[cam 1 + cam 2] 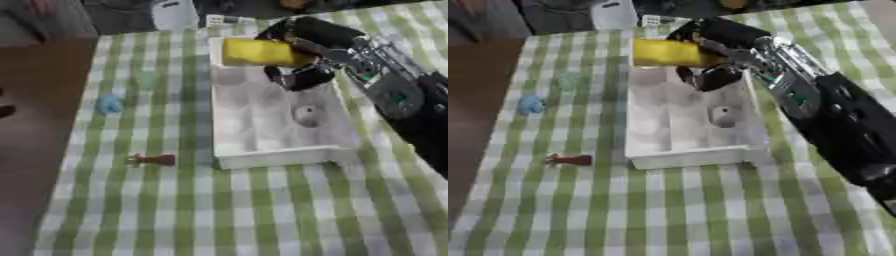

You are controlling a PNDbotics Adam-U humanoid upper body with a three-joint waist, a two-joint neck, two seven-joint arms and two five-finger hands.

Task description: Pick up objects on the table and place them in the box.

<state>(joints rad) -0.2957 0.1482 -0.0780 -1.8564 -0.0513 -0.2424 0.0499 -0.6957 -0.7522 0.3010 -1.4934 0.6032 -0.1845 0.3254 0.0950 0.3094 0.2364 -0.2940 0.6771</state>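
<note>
My right hand (302,47) reaches in from the right over the far end of the white box (262,155). Its fingers are curled round a yellow block (254,52), which hangs just above the box's far edge. A small grey round thing (306,115) lies inside the box. On the green checked cloth left of the box lie a small red-brown object (153,160), a light blue object (109,104) and a pale green object (147,80). My left hand shows in neither view.
The table's left edge (87,100) drops to a dark brown floor. A white container (173,14) stands beyond the far edge. My right forearm (833,125) crosses the cloth right of the box.
</note>
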